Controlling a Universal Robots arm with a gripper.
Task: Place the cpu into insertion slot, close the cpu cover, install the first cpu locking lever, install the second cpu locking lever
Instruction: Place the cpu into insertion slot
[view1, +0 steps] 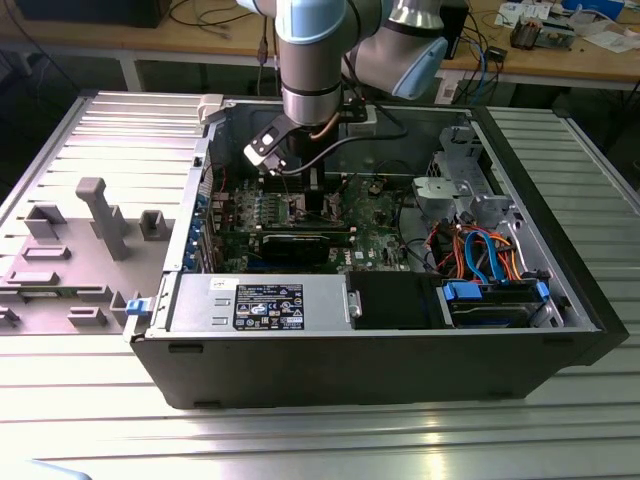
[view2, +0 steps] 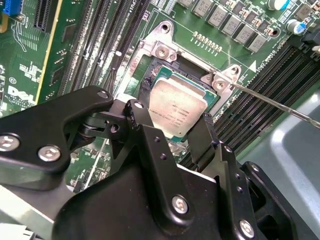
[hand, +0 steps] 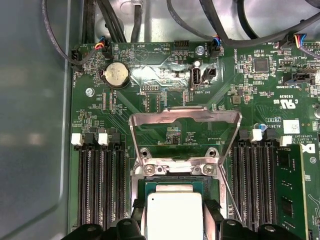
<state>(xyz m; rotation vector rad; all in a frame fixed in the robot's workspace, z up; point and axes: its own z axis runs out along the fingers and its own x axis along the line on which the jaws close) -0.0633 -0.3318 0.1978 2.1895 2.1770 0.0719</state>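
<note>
Four steps on this job, and I am working on the very first. I am clamping my pincer (view2: 170, 117) shut on the cpu (view2: 177, 102), one black finger (view2: 145, 130) pressing each of two opposite edges. I am holding it right at the insertion slot (view2: 148, 74). Whether it is sitting fully down in the slot or hanging just over it, I cannot tell.

On the far side of the slot from my pincer, the cpu cover (hand: 185, 112) is standing swung up on its hinge, so closing it is not yet done. Beside the slot a locking lever (view2: 270, 102) is sticking out free, unlatched as far as I can judge, so both lever steps are left to do as well.

Textures now: the cpu is showing a flat, dull silver lid with rounded corners on a green base. The cover is gleaming as a thin bright metal frame with a big square opening. The lever is looking like a slim steel wire. Around the slot the motherboard (hand: 165, 75) is lying glossy green, with long black ribbed memory slots (hand: 97, 180) running along both flanks of the slot. My fingers are looking matte black, blocky and bolted.
</note>
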